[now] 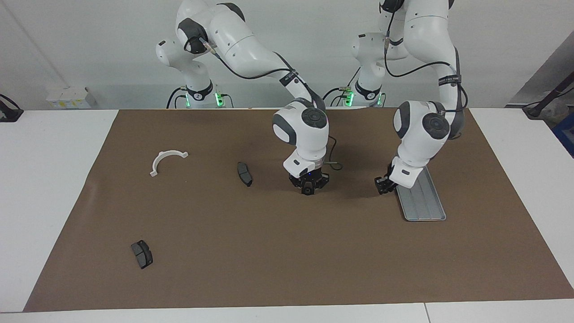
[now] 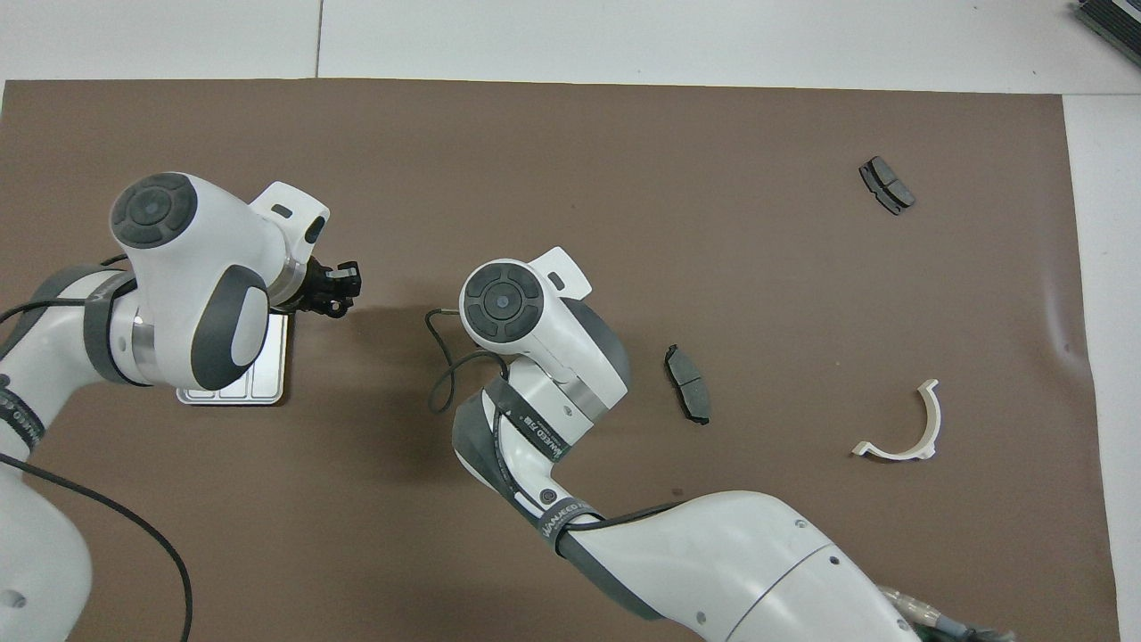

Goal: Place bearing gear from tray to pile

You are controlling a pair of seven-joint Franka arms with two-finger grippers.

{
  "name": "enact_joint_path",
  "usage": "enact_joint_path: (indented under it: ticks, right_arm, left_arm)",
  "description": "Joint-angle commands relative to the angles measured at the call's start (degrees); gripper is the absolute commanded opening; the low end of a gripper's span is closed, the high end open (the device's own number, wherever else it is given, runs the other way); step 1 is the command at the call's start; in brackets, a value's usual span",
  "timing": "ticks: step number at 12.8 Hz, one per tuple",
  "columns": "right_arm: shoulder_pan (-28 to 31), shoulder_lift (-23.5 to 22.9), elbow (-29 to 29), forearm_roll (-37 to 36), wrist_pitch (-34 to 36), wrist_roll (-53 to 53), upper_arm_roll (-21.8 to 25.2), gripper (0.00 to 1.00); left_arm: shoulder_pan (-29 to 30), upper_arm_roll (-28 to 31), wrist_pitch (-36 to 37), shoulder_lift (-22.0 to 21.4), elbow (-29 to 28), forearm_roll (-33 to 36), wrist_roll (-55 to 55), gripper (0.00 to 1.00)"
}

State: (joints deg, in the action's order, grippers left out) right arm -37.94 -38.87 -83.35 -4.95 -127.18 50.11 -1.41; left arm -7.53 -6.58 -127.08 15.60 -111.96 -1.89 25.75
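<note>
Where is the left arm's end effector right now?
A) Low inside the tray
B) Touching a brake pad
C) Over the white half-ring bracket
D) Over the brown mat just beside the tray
D: the left end effector hangs over the brown mat just off the tray edge, on the side toward the right end effector, which waits mid-table.

We see plain pale wall (image 1: pixel 89 54) above white table (image 1: pixel 49 179). Brown mat (image 1: pixel 287 260) covers most of tabletop. White socket strip (image 1: pixel 67 98) on wall at table edge. Light even, shadows soft.
</note>
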Motion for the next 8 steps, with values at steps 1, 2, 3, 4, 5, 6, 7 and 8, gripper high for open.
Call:
enact_joint_path:
  ticks: [1, 2, 3, 4, 5, 6, 7, 8]
  right_arm:
    - [0.9, 1.1, -0.4, -1.2, -0.4, 0.6, -0.1, 0.01]
    - [1.2, 2.1, -0.7, -1.1, -0.2, -0.2, 0.4, 0.0]
    - [2.6, 3.4, -1.3, -1.1, 0.1, -0.6, 0.5, 0.0]
    - [4.5, 5.1, -2.5, -1.1, 0.0, -2.1, 0.5, 0.0]
    - [6.5, 7.4, -4.9, -0.9, -0.2, -5.1, 0.4, 0.0]
    - [8.9, 10.3, -7.8, -0.7, -0.2, -7.9, 0.4, 0.0]
    - [11.7, 13.6, -11.4, -0.1, -0.4, -11.0, 0.3, 0.0]
    - [14.1, 16.3, -15.0, 0.0, -1.0, -14.0, 0.3, 0.0]
  left_arm:
    - [-4.9, 0.7, -0.6, -0.7, 0.3, -0.2, 8.6, 0.17]
    - [-6.8, 0.6, -2.1, -0.6, 0.3, -0.2, 11.6, 0.17]
    - [-8.5, 0.6, -3.5, -0.1, 0.3, -0.2, 14.2, 0.17]
    - [-9.9, 0.6, -4.9, 0.6, 0.3, -0.2, 16.1, 0.17]
    - [-11.6, 0.6, -6.5, 1.0, 0.4, -0.2, 17.6, 0.17]
    - [-13.1, 0.6, -7.2, 1.6, 0.6, -0.2, 18.8, 0.17]
    - [-14.4, 0.6, -7.3, 2.0, 0.6, -0.2, 19.4, 0.17]
    - [-15.4, 0.5, -7.7, 2.2, 0.5, -0.2, 19.6, 0.17]
